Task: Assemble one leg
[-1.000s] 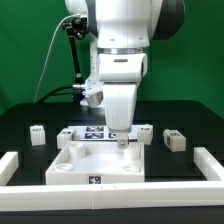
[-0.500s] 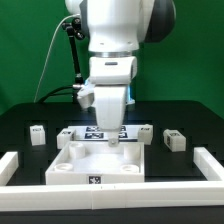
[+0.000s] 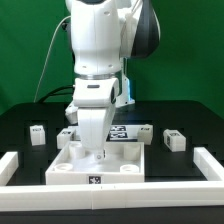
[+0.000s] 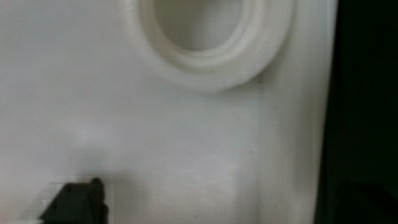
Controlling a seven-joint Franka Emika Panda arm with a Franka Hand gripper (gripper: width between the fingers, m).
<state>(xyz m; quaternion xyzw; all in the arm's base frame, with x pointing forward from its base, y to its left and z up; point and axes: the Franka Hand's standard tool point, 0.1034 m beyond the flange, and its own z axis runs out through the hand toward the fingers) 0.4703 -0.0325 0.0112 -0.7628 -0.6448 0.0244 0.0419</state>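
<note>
Gripper (image 3: 98,154) is held low over the panel (image 3: 130,160), twd its exterior-view-left half, prob. to line up w/ the round socket (image 4: 201,35) seen close in the wrist view. Jaws are open & empty; only one dark fingertip (image 4: 75,200) is clearly shown. Sideways travel is hemmed by the panel's rimmed edges. The leg (image 3: 175,140) lies loose past the panel's exterior-view-right corner, w/ open table around it.

4 legs (image 3: 38,133), 1 panel (image 3: 122,166)
</note>
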